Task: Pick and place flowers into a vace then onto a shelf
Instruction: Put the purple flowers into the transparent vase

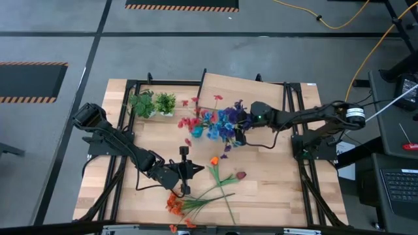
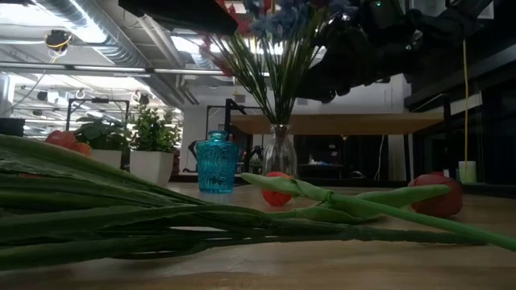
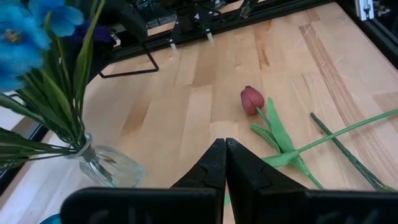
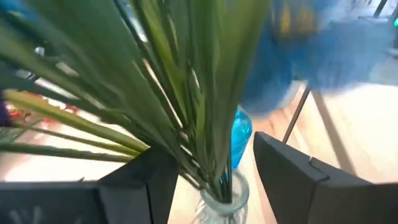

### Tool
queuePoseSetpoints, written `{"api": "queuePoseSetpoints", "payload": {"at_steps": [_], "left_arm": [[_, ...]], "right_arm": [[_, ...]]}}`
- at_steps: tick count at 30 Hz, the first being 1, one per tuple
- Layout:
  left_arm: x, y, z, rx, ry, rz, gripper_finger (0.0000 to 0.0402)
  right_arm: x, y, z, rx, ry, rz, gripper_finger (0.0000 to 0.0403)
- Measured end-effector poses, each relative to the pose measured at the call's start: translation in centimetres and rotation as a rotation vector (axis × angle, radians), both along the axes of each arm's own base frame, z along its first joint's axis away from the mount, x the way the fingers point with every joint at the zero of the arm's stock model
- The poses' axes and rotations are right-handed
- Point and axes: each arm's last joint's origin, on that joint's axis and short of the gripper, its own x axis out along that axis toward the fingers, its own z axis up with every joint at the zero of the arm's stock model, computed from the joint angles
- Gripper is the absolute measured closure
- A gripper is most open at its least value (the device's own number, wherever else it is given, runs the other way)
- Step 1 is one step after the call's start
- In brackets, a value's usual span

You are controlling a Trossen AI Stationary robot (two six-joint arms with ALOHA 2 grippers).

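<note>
Fingers (image 4: pixel 298 177) of the right gripper (image 4: pixel 205 180) stand apart around the stems in the glass vase (image 2: pixel 280 153); the left gripper (image 3: pixel 225 165) is pressed shut, empty.

Withdrawing the right gripper level, away from the stems, would likely spare the flowers (image 1: pixel 219 123); tulips (image 1: pixel 225 179) lie loose on the table, the shelf (image 1: pixel 238 88) beyond the vase.

Clear glass vase (image 2: pixel 280 151) upright with flower stems (image 2: pixel 270 68) fanning up; turquoise glass jar (image 2: pixel 218 162) just beside; tulips (image 2: pixel 439 194) and green stalks lying across foreground.
</note>
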Motion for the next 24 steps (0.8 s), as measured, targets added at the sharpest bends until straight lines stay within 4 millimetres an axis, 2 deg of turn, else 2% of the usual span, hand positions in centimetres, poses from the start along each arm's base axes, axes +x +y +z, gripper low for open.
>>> {"api": "queuePoseSetpoints", "payload": {"at_steps": [7,24], "left_arm": [[0.0,0.0,0.0,0.0,0.0,0.0,0.04],[0.0,0.0,0.0,0.003,0.005,-0.004,0.0396]], "right_arm": [[-0.8,0.2,1.6,-0.014,-0.044,0.001,0.0196],[-4.1,0.8,3.4,-0.019,0.083,0.012,0.0196]]}}
